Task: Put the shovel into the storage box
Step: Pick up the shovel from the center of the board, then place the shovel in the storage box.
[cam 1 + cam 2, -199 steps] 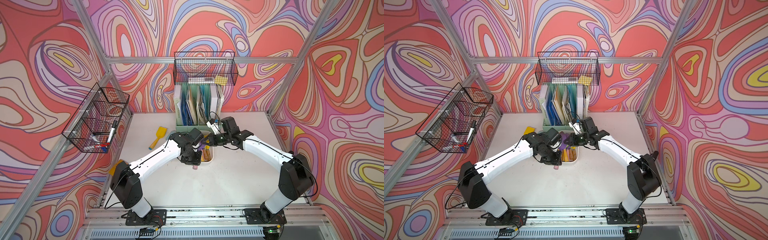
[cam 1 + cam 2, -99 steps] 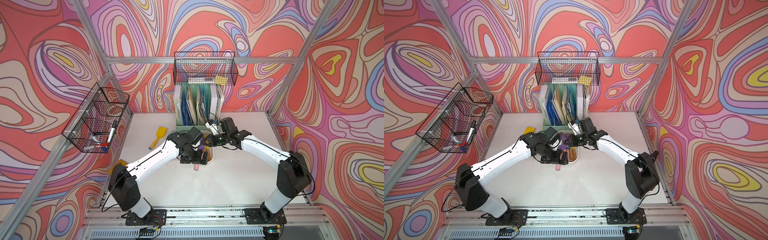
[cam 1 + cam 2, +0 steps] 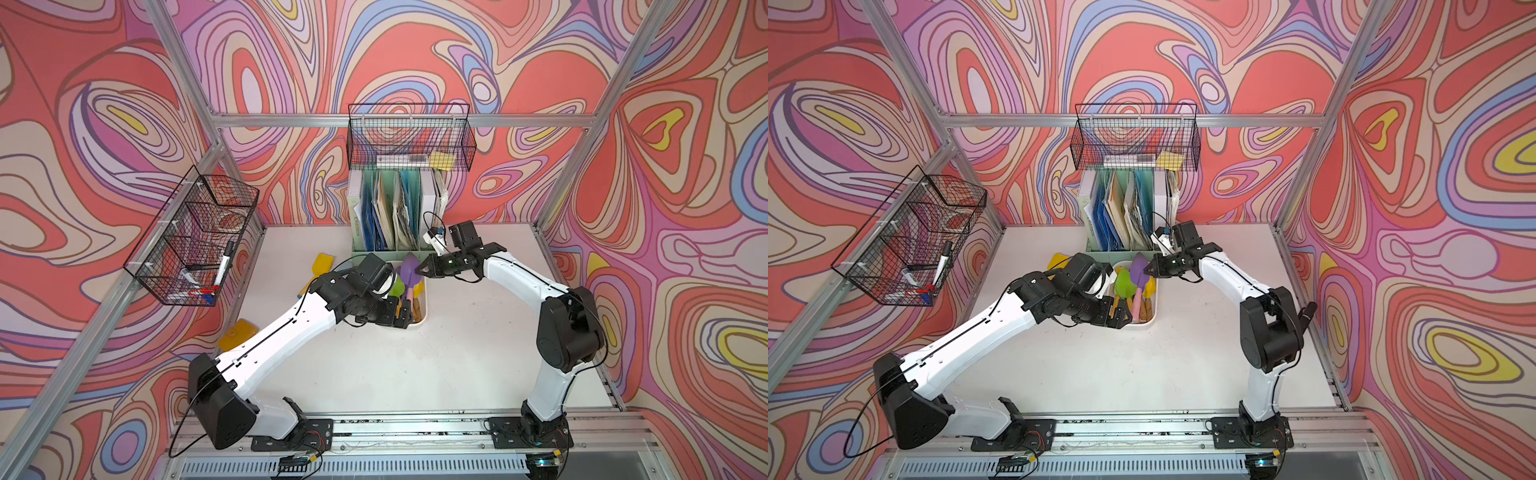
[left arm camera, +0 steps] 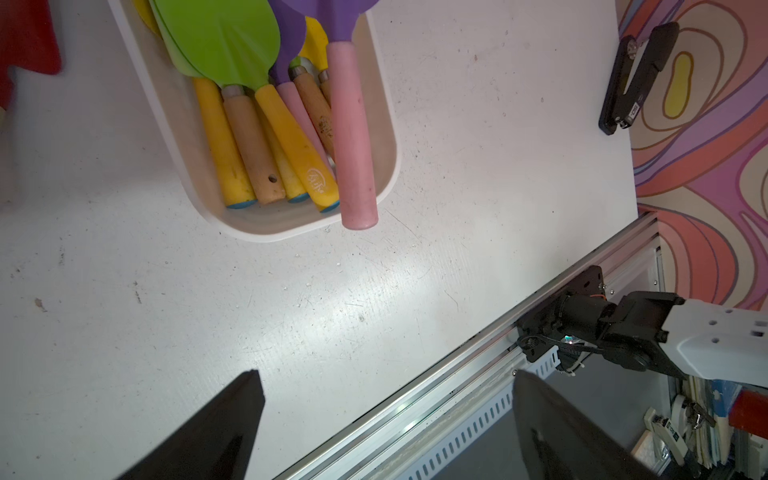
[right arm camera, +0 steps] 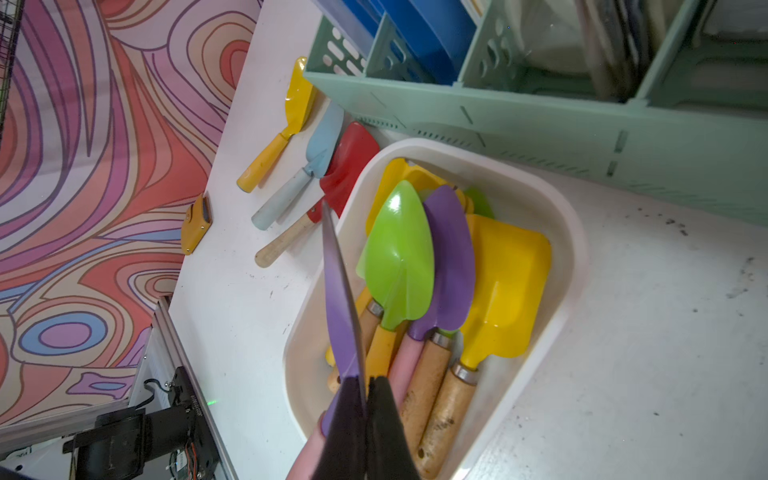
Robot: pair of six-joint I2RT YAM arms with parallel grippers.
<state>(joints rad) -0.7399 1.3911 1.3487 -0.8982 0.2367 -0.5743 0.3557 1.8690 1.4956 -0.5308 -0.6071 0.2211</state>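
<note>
Purple shovel [image 3: 409, 271] over storage box [image 3: 417, 325]

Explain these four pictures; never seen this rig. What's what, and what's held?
Two white robot arms, the left arm and the right arm, stand at the front edge of a table. Both top views come from one camera pair overhead; the other two come from a camera on each arm's wrist. A white storage box holds several toy shovels. The right pincer is shut on the blade of a purple shovel, whose pink handle sticks out over the box's rim. The left pincer is open and holds nothing. Beside the box lie a yellow shovel, a blue shovel and a red shovel; a green file holder stands behind it.
</note>
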